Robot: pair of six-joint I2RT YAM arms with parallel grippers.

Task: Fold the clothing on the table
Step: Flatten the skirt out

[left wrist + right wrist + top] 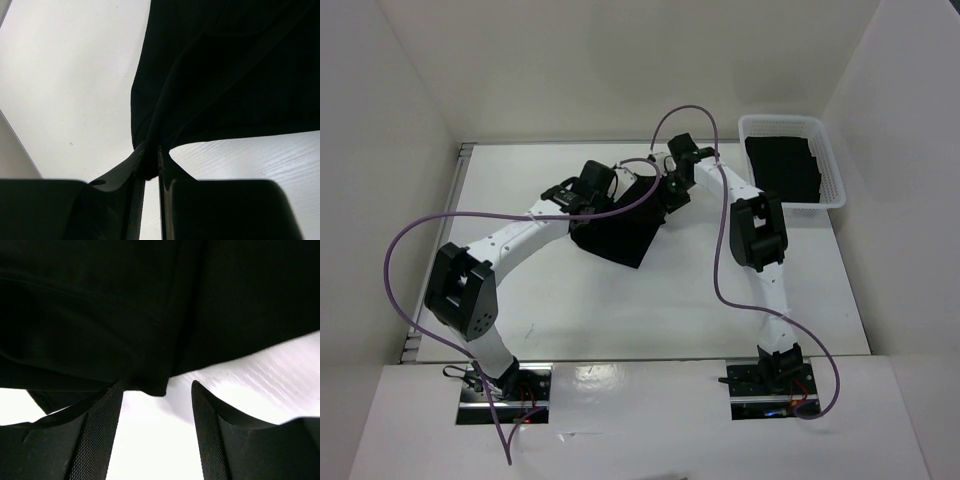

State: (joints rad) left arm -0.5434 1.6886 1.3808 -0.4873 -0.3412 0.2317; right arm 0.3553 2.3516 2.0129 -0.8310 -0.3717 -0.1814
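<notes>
The left gripper pinches a bunched fold of the black garment, while the right gripper stands spread with the cloth's hem at its fingertips, apparently clamping nothing. The garment droops between the two arms over the far middle of the white worktop. Soft, light and limp, it looks best taken at a corner or hem edge, where a thin pinch should hold.

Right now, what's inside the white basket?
The basket holds black cloth, which looks folded in a stack. Anything beneath that cloth, and the basket's floor, is covered and cannot be seen.
</notes>
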